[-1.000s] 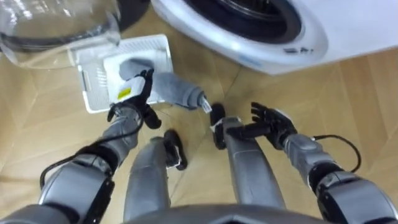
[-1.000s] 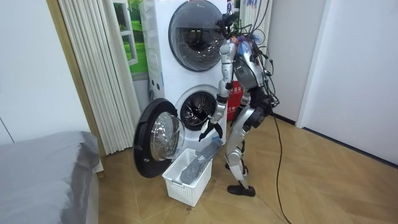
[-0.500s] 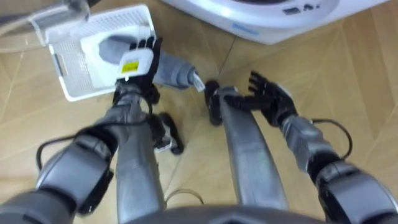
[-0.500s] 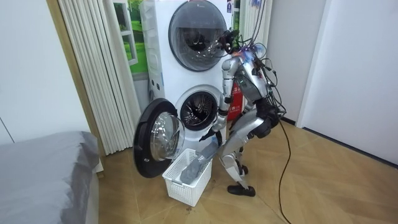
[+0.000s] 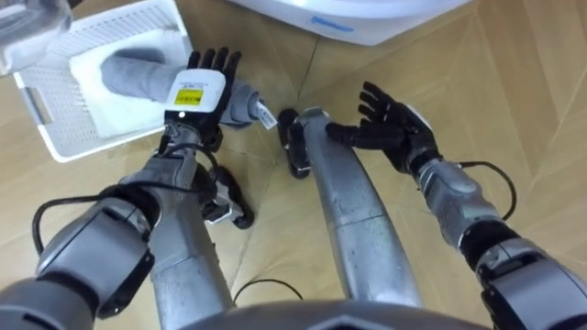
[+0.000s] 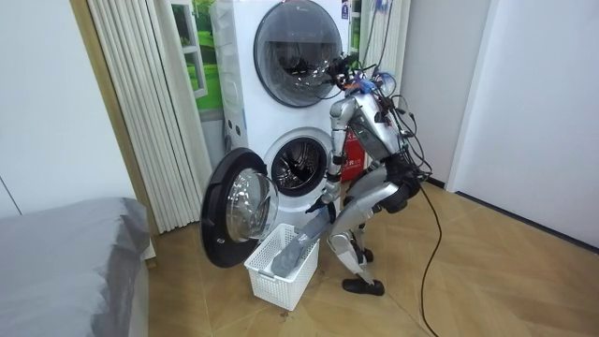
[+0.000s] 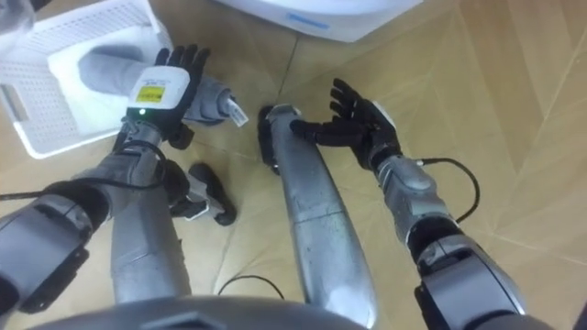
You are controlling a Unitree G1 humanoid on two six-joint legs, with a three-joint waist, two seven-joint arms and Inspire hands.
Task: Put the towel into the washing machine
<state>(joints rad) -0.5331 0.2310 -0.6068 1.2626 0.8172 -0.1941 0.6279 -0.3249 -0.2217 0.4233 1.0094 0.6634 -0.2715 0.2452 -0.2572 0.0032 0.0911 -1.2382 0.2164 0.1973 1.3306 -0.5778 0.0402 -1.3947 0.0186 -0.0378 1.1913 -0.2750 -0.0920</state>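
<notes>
Leans further forward and down than a second ago, knees bent. Holds the right hand [image 5: 390,128] out above the wooden floor [image 5: 514,101], fingers spread wide and empty. Lays the left hand [image 5: 197,92] on top of the grey towel [image 5: 128,71]; not closed on it. Drapes from the white basket [image 5: 55,137] over its rim, tagged end just beside that hand. Beyond, stands close to the washing machine [image 6: 277,142], round door [image 6: 234,220] swung open toward the basket.

1 white laundry basket [image 5: 46,137] on wooden floor [image 5: 532,92] beside washing machine [image 5: 367,18]
</notes>
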